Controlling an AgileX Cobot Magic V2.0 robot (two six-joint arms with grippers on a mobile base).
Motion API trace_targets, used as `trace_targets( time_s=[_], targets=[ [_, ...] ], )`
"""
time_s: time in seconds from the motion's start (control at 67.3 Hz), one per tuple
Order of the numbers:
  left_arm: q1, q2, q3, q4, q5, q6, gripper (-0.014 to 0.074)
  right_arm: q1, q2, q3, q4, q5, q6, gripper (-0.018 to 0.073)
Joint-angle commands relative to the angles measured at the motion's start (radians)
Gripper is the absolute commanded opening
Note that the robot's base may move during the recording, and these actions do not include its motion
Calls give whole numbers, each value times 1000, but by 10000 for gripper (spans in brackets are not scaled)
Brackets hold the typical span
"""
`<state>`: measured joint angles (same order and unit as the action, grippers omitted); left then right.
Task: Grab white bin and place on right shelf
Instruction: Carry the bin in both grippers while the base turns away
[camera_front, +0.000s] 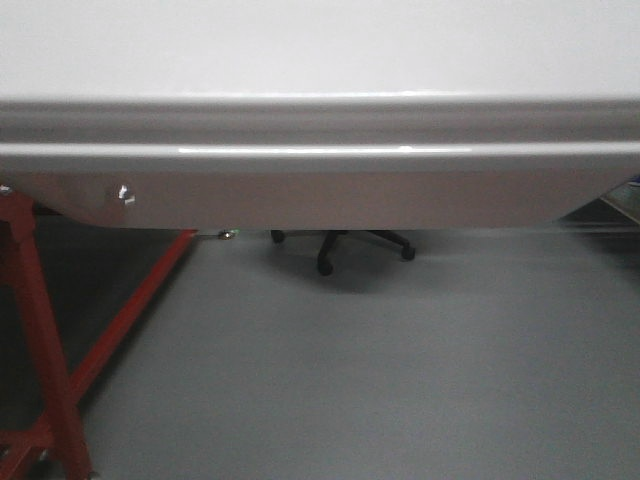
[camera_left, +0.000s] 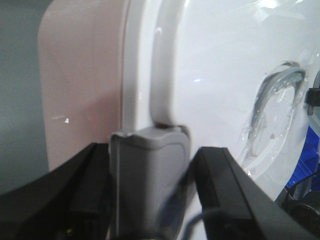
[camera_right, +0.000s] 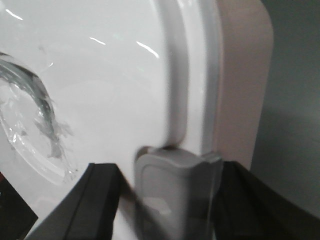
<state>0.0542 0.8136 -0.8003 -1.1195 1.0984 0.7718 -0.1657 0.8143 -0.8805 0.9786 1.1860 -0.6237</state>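
The white bin (camera_front: 320, 60) fills the top of the front view, its glossy lid above its pinkish side, held above the floor. In the left wrist view the bin (camera_left: 215, 75) shows its lid and recessed handle (camera_left: 272, 100). My left gripper (camera_left: 150, 152) is shut on the grey latch (camera_left: 147, 175) at the bin's end. In the right wrist view the bin (camera_right: 100, 85) shows its other end. My right gripper (camera_right: 172, 172) is shut on that end's grey latch (camera_right: 172, 195). The right shelf is out of view.
A red-framed table (camera_front: 40, 330) stands at the left, with a slanted red brace (camera_front: 130, 310). An office chair base (camera_front: 340, 245) sits on the grey floor (camera_front: 400, 370) beyond the bin. A blue bin (camera_left: 306, 150) shows past the lid.
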Motion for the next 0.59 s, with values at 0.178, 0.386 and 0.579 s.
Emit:
trace_targets(
  time_s=[0.178,0.386,0.579],
  targets=[
    [-14,-6,-31,-140,24,14,206,8,-10,-28,179,126,-6,344],
    [-14,-6,-31,-140,24,14,206,8,-10,-28,179,126,-6,344],
    [-14,-6,-31,-140,24,14,206,8,-10,-28,179,126,-6,344]
  ],
)
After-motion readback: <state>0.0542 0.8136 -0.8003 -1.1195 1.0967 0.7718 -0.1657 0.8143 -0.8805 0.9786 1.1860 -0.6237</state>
